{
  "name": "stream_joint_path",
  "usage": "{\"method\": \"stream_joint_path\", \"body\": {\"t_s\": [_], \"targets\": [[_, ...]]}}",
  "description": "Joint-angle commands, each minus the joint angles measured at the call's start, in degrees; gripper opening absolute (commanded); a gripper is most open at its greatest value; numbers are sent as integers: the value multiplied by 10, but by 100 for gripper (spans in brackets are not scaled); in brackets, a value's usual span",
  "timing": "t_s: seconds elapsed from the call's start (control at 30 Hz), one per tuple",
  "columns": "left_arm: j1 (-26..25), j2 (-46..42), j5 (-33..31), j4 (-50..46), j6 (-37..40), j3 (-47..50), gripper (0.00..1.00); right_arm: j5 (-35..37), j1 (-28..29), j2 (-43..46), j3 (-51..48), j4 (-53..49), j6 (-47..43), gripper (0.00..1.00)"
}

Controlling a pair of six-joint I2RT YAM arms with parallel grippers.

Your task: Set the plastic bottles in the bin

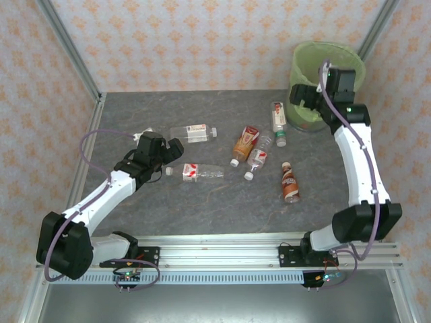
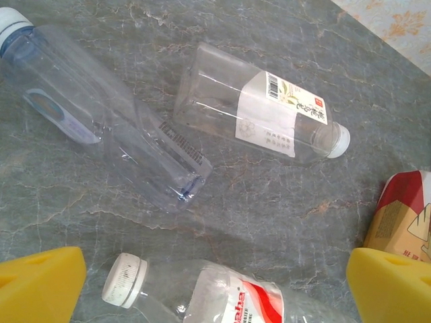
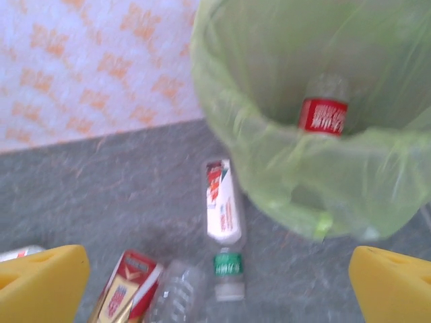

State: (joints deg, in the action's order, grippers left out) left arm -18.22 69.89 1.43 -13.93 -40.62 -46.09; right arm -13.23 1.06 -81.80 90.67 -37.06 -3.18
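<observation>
Both arm bases sit on the rail at the near edge of the grey stone-pattern table (image 1: 202, 215). Nearest out on the right, a brown-labelled bottle (image 1: 290, 183) lies alone on its side, white cap pointing away. Left of centre, a clear bottle with a red-and-white label (image 1: 195, 172) lies flat, white cap toward the left gripper (image 1: 163, 149), which hovers low just beside it. The left jaws are spread wide and hold nothing; the yellow pads (image 2: 40, 286) sit at the lower corners of the wrist view. Mid-table, a crushed clear bottle (image 1: 258, 158) and an orange-labelled bottle (image 1: 246, 143) lie side by side, close together. Farther back, a white-labelled bottle (image 1: 194, 133) lies with its cap to the right, and a blue-labelled bottle (image 2: 101, 114) lies near its base, angled away. A green-banded bottle (image 1: 279, 122) rests on the table just beside the bin (image 1: 306, 60), which stands in the far right corner. The right gripper (image 1: 306, 97) hangs over the bin's near rim, jaws spread wide, empty. One red-labelled bottle (image 3: 323, 111) lies inside the green liner.
</observation>
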Motion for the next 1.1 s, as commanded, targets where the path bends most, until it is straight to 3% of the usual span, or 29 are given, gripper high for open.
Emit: {"method": "stream_joint_path", "body": {"t_s": [0.0,0.3,0.47,1.07], "targets": [[4,2,-8,7,-10,-6,100,-21,8,60,-81,56,13,99],[4,8,-30,7,-47,-9,100,-49,12,177,-296,104,77,100],[4,4,-25,16,-53,-1,100,-45,14,179,-324,-4,66,100],[4,7,-7,60,-49,2,100,4,45,80,-381,-99,165,99]]}}
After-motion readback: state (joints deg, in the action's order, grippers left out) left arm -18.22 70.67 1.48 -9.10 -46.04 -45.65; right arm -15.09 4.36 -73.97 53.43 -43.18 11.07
